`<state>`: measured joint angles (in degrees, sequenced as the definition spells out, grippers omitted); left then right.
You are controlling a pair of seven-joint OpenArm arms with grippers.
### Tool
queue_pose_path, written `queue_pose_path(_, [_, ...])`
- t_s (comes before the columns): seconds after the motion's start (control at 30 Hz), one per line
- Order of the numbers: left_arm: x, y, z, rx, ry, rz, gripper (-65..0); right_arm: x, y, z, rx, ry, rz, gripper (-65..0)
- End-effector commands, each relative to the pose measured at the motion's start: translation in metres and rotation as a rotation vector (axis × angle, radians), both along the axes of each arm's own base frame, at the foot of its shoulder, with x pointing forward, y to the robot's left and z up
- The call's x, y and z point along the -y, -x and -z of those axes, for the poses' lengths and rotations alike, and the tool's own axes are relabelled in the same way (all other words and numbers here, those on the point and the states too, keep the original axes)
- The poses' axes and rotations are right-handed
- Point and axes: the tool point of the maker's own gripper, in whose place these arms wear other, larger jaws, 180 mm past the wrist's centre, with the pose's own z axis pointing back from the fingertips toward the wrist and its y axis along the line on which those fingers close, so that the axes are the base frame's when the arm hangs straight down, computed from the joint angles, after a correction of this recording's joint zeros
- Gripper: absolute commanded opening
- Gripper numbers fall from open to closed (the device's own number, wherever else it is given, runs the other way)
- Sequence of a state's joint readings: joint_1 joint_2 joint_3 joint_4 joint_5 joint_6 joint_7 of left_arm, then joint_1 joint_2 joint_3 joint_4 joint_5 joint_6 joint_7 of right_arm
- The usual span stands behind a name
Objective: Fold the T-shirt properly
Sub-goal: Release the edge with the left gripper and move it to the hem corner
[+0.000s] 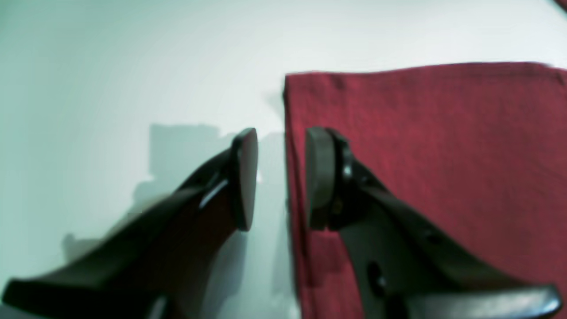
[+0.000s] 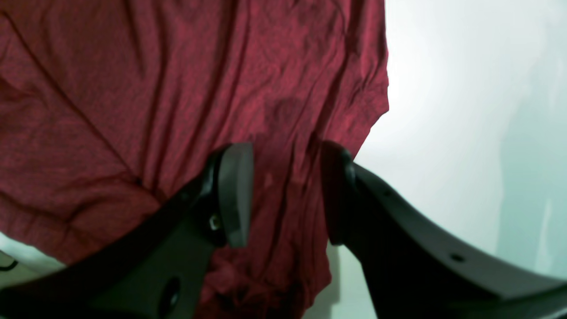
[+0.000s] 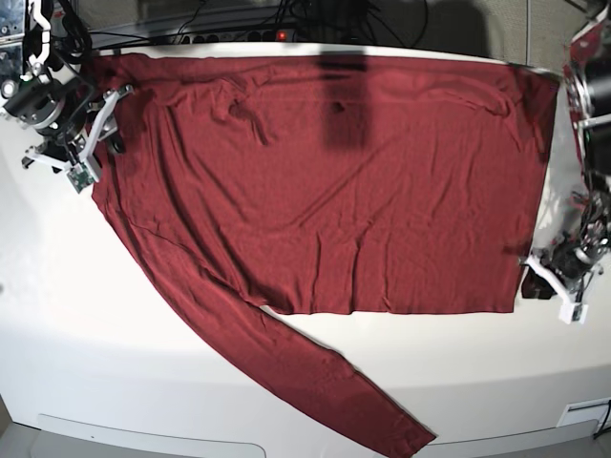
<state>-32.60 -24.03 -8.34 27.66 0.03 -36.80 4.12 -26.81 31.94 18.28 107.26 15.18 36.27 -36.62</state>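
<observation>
The T-shirt (image 3: 344, 191), plain maroon with long sleeves, lies spread flat over the white table (image 3: 115, 343). One sleeve (image 3: 325, 391) runs diagonally toward the front edge. My left gripper (image 3: 535, 277) stands open at the shirt's near right corner. In the left wrist view its fingers (image 1: 281, 177) straddle the shirt's straight edge (image 1: 290, 133), one over bare table and one over the cloth (image 1: 443, 146). My right gripper (image 3: 100, 134) is open at the far left, by the shoulder. In the right wrist view (image 2: 288, 190) it hovers over wrinkled fabric (image 2: 133, 88) close to that edge, holding nothing.
Black cables and a power strip (image 3: 277, 33) lie along the table's back edge. A dark shadow (image 3: 342, 105) falls across the shirt's upper middle. Arm hardware stands at the far left (image 3: 38, 86) and far right (image 3: 592, 86).
</observation>
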Motion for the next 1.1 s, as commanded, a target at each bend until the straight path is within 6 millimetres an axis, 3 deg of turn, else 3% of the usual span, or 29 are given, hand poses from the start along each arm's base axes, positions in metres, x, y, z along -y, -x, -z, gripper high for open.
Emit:
queue_pose_path(0.0, [-0.008,-0.017,-0.020,0.056,-0.024,0.005,-46.9,0.001,-0.007,-0.010,0.031,0.006,-0.009,-39.6])
queue_pose_path(0.37, [-0.003,-0.034,-0.028,0.116,0.012,0.010,-46.9,0.002,-0.006,-0.009,0.025,0.010,-0.007,-39.6])
queue_pose_path(0.9, [0.000,-0.006,0.005,0.062,0.006,0.022,-46.9,0.003,-0.005,-0.008,0.019,0.013,-0.005,-39.6])
queue_pose_path(1.07, [0.014,-0.006,0.011,0.051,0.024,0.037,-47.0,0.003,-0.005,-0.008,0.019,0.012,-0.005,-39.6])
